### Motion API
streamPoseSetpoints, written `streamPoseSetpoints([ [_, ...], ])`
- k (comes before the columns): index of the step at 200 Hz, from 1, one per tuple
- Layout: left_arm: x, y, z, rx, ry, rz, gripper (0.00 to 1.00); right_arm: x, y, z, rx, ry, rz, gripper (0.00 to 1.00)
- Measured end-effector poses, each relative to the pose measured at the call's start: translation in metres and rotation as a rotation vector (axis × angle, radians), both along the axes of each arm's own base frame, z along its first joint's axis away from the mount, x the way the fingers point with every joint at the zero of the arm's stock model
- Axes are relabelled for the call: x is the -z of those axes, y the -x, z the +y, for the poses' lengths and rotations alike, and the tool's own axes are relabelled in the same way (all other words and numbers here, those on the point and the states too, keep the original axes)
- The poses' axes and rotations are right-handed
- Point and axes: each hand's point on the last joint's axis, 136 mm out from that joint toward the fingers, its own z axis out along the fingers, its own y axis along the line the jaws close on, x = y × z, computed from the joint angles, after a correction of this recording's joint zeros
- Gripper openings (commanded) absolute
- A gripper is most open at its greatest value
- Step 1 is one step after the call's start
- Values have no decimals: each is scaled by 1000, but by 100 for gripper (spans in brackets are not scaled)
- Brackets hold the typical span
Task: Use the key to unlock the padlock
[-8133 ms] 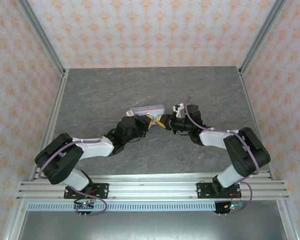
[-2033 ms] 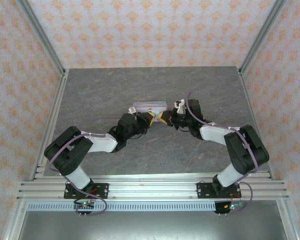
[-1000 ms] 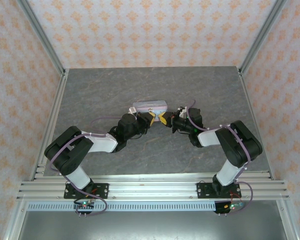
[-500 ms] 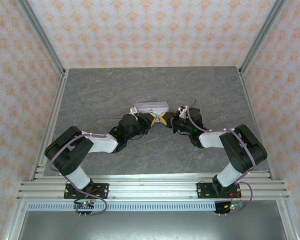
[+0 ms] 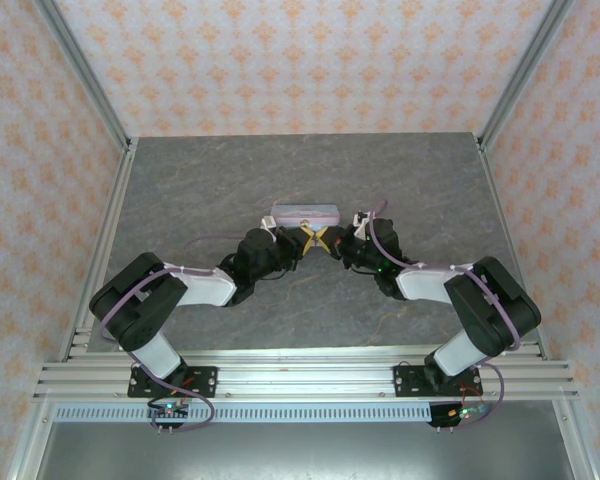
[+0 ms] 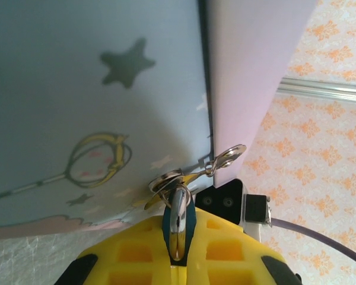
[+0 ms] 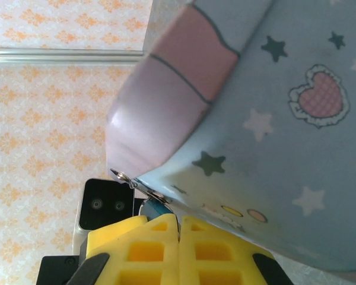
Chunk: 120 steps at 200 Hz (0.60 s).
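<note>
The tiny teal-blue padlock (image 6: 190,221) sticks up between my left gripper's (image 6: 178,230) yellow fingers, which are shut on it. A silver ring (image 6: 165,181) and a small clasp (image 6: 226,156) hang at its top, against the pastel tin (image 6: 95,107). In the right wrist view a sliver of the padlock (image 7: 152,208) shows just left of my right gripper (image 7: 179,221), whose fingers are pressed together. The key is hidden. From above, the left gripper (image 5: 307,237) and right gripper (image 5: 329,240) meet tip to tip just in front of the tin (image 5: 303,213).
The tin (image 7: 273,119) stands on edge on the grey table (image 5: 280,170), close over both sets of fingers. Patterned walls and metal posts (image 5: 80,70) enclose the table on three sides. Both forearms lie low across the table's middle.
The right arm's elbow has shifted a little to the right. Both grippers stay tip to tip in front of the tin, and their grips look unchanged.
</note>
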Motion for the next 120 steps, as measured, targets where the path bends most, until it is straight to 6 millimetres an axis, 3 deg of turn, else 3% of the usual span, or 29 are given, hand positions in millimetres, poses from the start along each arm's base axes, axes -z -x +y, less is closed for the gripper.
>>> streamPoseSetpoints([
  [54,0,-2,2,-18,-3,-4,0,0,-2,2,12,23,-14,0],
  [72,0,-3,3,-21,-5,-3,0,0,-2,2,15,22,-12,20],
  [91,4,0,3,-20,-9,6,0,1,0,4,1,25,-12,47],
  [120,14,10,-1,0,-28,32,0,-6,13,13,-68,11,-14,65],
])
